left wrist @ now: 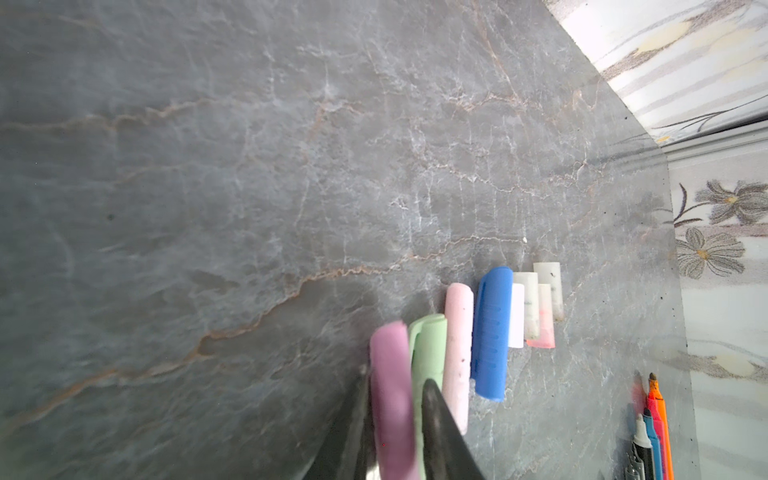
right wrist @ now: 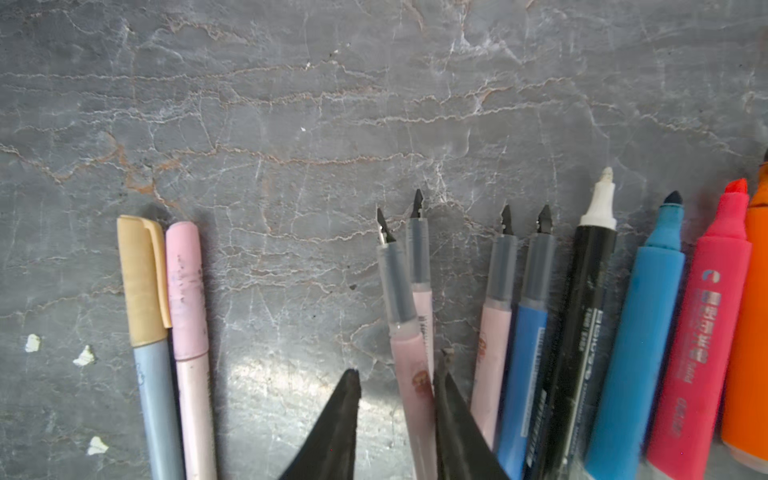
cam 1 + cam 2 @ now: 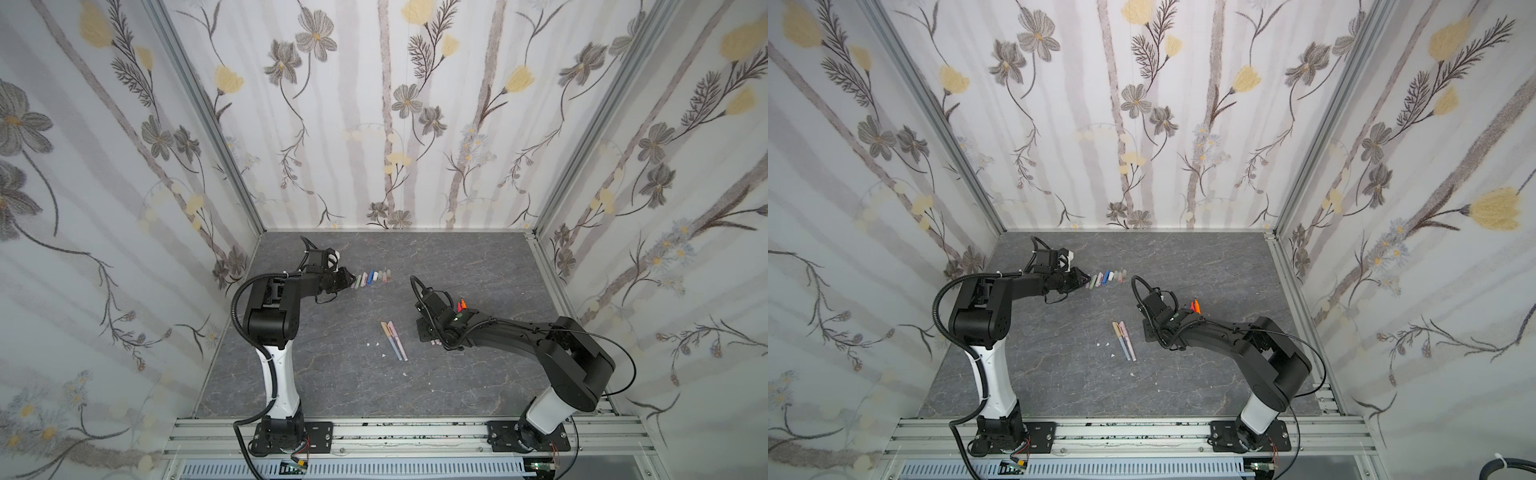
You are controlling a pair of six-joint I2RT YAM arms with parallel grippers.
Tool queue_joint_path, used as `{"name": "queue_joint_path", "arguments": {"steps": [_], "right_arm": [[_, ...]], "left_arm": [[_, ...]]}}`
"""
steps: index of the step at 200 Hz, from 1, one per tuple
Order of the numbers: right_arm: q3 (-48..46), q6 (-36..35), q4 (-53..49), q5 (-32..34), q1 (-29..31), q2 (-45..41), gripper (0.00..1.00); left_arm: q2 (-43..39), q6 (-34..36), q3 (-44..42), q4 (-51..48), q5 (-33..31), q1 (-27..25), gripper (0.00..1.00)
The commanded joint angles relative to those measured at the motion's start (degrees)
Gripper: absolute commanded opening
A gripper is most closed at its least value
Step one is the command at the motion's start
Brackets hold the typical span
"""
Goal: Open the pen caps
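A setting-down step, I judge: the left pincer (image 1: 397, 376) narrowly brackets the purple cap (image 1: 390, 415) in the pen caps (image 3: 372, 278) row at 11 o'clock on the tabletop (image 3: 332, 374), grip unclear, while the right pincer (image 2: 400, 363) gapes astride a bared pink pen (image 2: 409, 332); next, both must take the two capped pens (image 3: 391, 337) at its 9 o'clock.

Left arm (image 3: 270, 307), right arm (image 3: 561, 345) bent forward; left pincer (image 1: 397, 376) low, grip unclear; right pincer (image 2: 400, 362) low, jaws parted.

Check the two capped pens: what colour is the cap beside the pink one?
Tan-yellow cap, clearest in the right wrist view.
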Motion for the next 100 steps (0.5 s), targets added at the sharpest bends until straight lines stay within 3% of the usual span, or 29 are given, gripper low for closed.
{"name": "queue_joint_path", "arguments": {"steps": [1,100], "right_arm": [[0.34,0.1,-0.3,1.66,0.08,-0.72,0.31],[1.19,-0.03,-0.72,1.47,3.03,-2.8,0.35]], "left_arm": [[0.48,0.01,-0.15,-0.91,-0.36,-0.04,0.26],[-6.07,-1.92,-1.63,-0.92,0.52,-0.22,0.3]]}}
